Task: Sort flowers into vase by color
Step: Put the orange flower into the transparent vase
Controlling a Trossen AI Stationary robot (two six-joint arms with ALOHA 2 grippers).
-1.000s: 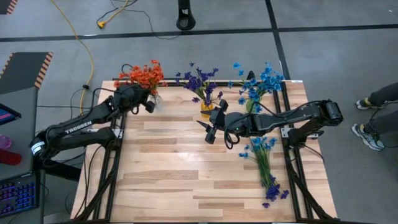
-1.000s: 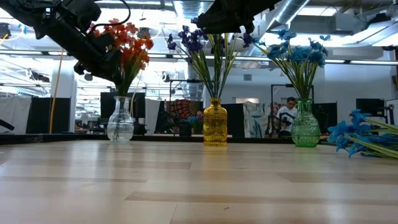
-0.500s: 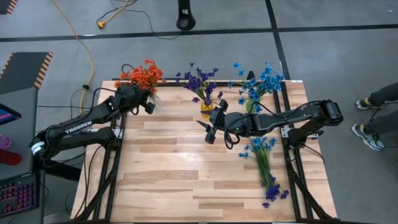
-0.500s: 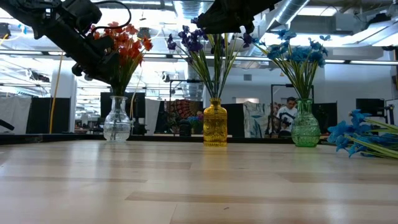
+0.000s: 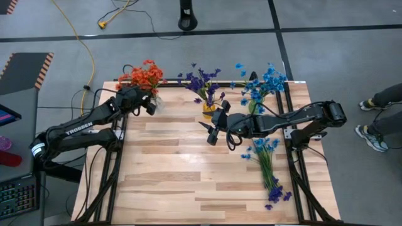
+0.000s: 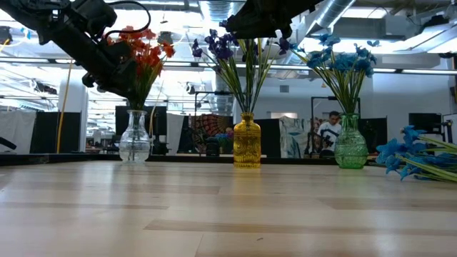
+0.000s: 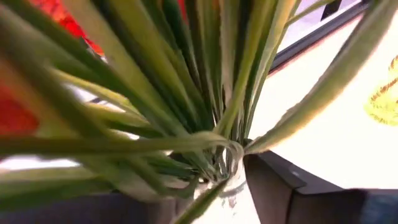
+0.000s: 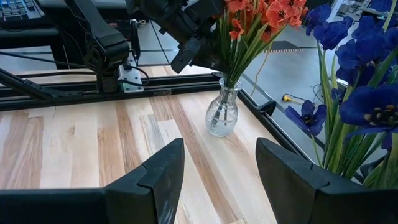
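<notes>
Room: an open workshop shows beyond the desk [image 6: 228,207], with a person [image 6: 330,132] far back behind the vases.
Desk: pale wood planks; three vases stand in a row along its far edge.
Clear vase: the clear vase [image 6: 135,139] on the left holds the orange-red flowers [image 5: 143,75].
Yellow vase: the yellow vase [image 6: 247,142] in the middle holds the purple flowers [image 5: 201,80].
Green vase: the green vase [image 6: 350,143] on the right holds the blue flowers [image 5: 264,81].
Loose sprigs: loose sprigs [image 5: 267,166], blue heads with some purple at the near end, lie flat on the desk's right side, not yet sorted.
Left pincer: the left pincer [image 5: 149,104] sits right at the orange-red stems, just above the clear vase's mouth; its wrist view is filled with green stems. Its fingers are opening to let go of the stem.
Right pincer: the right pincer [image 5: 211,130] hangs above mid-desk, near the yellow vase, fingers apart and holding nothing.
Step, as I judge it: finishing the placing of an orange-red sprig into the clear vase.
Risk one: if a finger catches among the packed stems on pulling away, it could drag a sprig back out.
Risk two: the clear vase is light and top-heavy with blossoms; a sideways tug could tip it.
Risk three: the right arm is close to the purple bunch, so a careless swing toward the loose sprigs could brush it.
</notes>
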